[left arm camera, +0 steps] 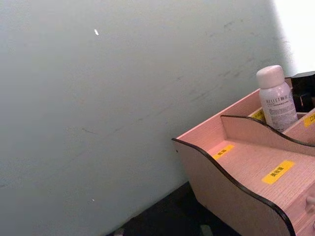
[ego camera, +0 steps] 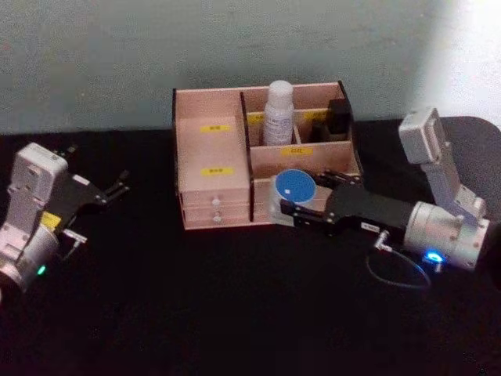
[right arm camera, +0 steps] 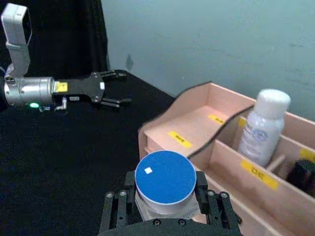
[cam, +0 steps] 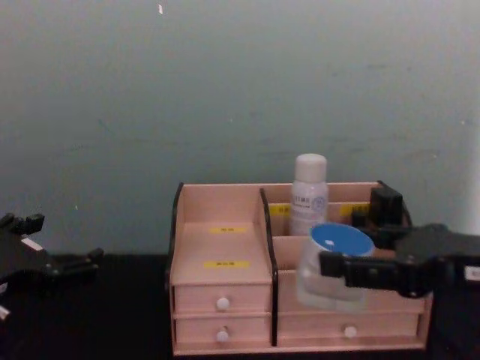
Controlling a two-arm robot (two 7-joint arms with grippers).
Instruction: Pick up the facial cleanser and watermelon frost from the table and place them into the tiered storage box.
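- The black worktop (ego camera: 235, 313) carries the tiered storage box (ego camera: 207, 168) at its back edge, against the wall.
- In the box, the low front compartment on the right looks free. We judge it the likely spot for the jar.
- The right gripper (ego camera: 297, 200) reaches in from the worktop's right edge, and its claw is clamped on the watermelon frost.
- The left gripper (right arm camera: 119, 87) sits near the left edge, well apart from the box, with its claw spread wide and holding nothing.
- The facial cleanser (ego camera: 278, 113) stands upright in a back compartment, so we judge that half of the task done.
- The watermelon frost (ego camera: 295, 186) hangs off the worktop, at the box's front right.
- From the chest view its base seems level with the front wall. We fear it could catch that rim and tip if it is pushed forward without more lift.
- Reaching too far back could knock the bottle.
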